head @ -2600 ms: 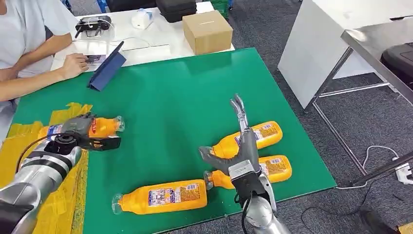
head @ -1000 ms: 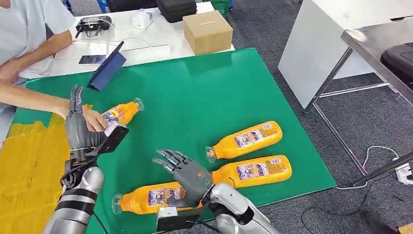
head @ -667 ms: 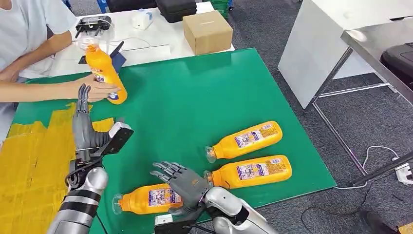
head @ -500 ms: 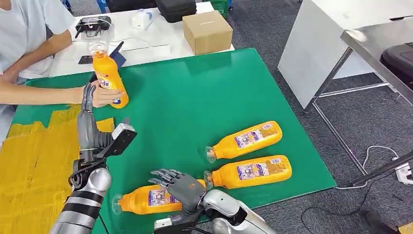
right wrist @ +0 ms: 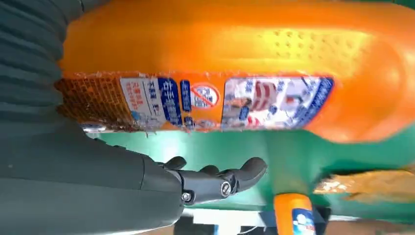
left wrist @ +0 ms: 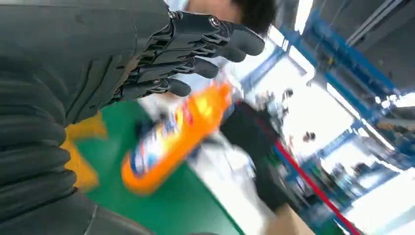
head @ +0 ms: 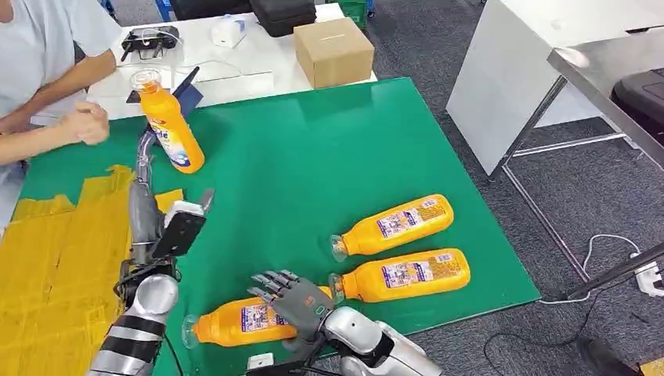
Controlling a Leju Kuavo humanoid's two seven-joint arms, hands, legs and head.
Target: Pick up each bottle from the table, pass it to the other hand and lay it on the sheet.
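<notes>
- Nearest bottle [head: 235,324] lies on the green table [head: 313,157] — right hand [head: 296,300] spread over it, fingers apart, not gripping.
- Left hand [head: 145,200] empty, fingers straight — upright bottle [head: 166,121] just beyond.

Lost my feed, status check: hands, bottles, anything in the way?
Left hand open, empty. Right hand open over nearest lying bottle, not gripping. One bottle upright near a person's hand.

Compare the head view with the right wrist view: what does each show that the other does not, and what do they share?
Head view alone: the left robot hand open with fingers raised toward the upright bottle, two bottles lying further right, a cardboard box, and a person's hand.

Right wrist view alone: the near bottle's label up close.

Shared: the right robot hand, open, over the near bottle on the green table.
</notes>
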